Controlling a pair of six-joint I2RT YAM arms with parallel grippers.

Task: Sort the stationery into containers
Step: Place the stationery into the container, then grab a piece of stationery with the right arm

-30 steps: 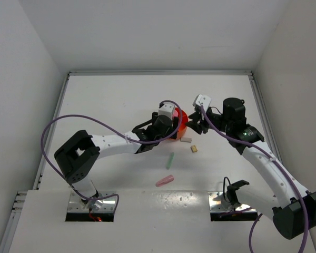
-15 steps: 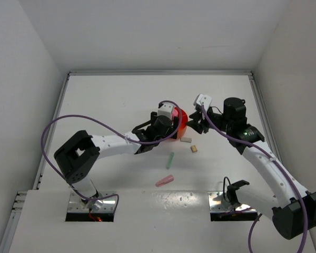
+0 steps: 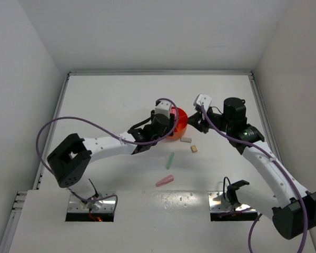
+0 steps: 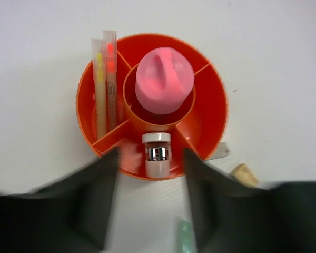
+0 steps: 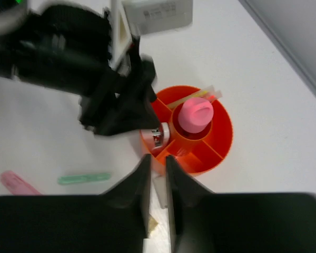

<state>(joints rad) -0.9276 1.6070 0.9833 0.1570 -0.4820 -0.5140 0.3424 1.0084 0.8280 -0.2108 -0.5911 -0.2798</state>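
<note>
From the top camera, the round orange plastic tub (image 3: pixel 183 119) sits mid-table. The left gripper (image 3: pixel 170 128) is over its near-left rim and the right gripper (image 3: pixel 196 124) is just beside its right edge. 4 pieces lie loose on the white table (image 3: pixel 105 100). 1 small cream block (image 3: pixel 186 139) is just beside the tub and 1 tan block (image 3: pixel 194 149) is near it. 1 pale green stick (image 3: pixel 170 160) and 1 stubby pink tube (image 3: pixel 165 181) lie nearer the bases.

The left wrist camera looks straight down into the tub. 1 rounded pink piece (image 4: pixel 164 79) fills the central well. 2 thin sticks, 1 cream (image 4: pixel 99 89) and 1 pink (image 4: pixel 111 84), share the left compartment. 1 short white capped piece with a metal band (image 4: pixel 158 154) lies in the near compartment. The left jaws stand well apart and hold nothing, so the step in hand looks like a drop into the tub, with the piece lying free.

In the right wrist camera the right jaws are nearly together, leaving only a slit. They pinch nothing.

The next move is probably a pick from the tub.
</note>
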